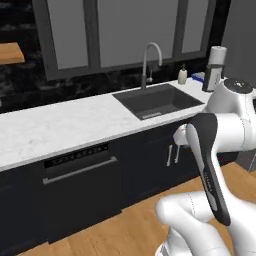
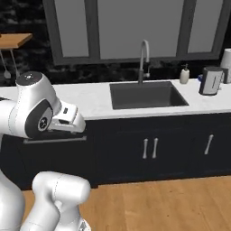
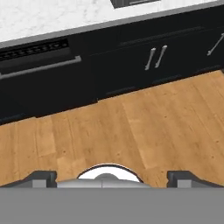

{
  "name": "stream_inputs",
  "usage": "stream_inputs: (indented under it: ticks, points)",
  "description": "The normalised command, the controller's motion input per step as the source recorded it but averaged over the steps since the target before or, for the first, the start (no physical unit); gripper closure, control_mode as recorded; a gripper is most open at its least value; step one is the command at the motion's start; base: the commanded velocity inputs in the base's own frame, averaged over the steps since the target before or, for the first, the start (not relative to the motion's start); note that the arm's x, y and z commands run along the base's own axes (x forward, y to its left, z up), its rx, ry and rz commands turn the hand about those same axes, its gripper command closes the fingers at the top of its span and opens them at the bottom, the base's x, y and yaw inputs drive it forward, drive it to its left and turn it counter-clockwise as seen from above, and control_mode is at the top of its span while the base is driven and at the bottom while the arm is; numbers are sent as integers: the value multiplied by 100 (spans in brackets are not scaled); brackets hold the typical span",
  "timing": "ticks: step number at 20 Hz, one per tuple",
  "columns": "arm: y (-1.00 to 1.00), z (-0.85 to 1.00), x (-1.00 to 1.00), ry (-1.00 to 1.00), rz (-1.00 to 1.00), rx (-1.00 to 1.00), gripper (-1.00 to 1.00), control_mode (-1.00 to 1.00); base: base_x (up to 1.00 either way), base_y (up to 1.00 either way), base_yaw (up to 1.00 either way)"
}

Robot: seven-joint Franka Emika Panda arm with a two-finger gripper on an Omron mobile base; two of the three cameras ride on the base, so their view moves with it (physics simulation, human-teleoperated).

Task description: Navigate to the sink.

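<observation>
The sink [image 1: 159,101] is a dark grey recessed basin in the white marble counter, with a tall arched faucet [image 1: 150,59] behind it. It lies ahead and to the right in the left base view, and ahead near the middle as the sink [image 2: 147,94] in the right base view. A sliver of the sink [image 3: 131,2] also cuts the top edge of the hand view. My gripper [image 3: 112,178] is open and holds nothing, its dark fingertips [image 3: 43,177] spread wide above the wooden floor. The arm is folded in front of the base, well short of the counter.
Dark cabinets with metal handles [image 2: 150,148] stand under the sink, and a dishwasher [image 1: 79,167] is to their left. A soap bottle [image 2: 184,74] and a grey kettle [image 2: 210,80] stand on the counter [image 2: 97,101] right of the basin. Wooden floor [image 3: 131,122] stretches between me and the cabinets.
</observation>
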Motion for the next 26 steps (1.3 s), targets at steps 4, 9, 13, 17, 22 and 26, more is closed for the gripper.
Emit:
stream_inputs:
  ticks: [4, 9, 13, 17, 22, 26]
  points:
    - [0, 0, 0, 0, 0, 0, -100, 100, 99, -95, 50]
    - [0, 0, 0, 0, 0, 0, -100, 100, 50, -100, 46]
    - [0, 0, 0, 0, 0, 0, -100, 100, 49, -100, 45]
    - [0, 0, 0, 0, 0, 0, -100, 100, 65, -97, 36]
    - [0, 0, 0, 0, 0, 0, -100, 100, 70, -55, 5]
    - [0, 0, 0, 0, 0, 0, -100, 100, 99, 26, -30]
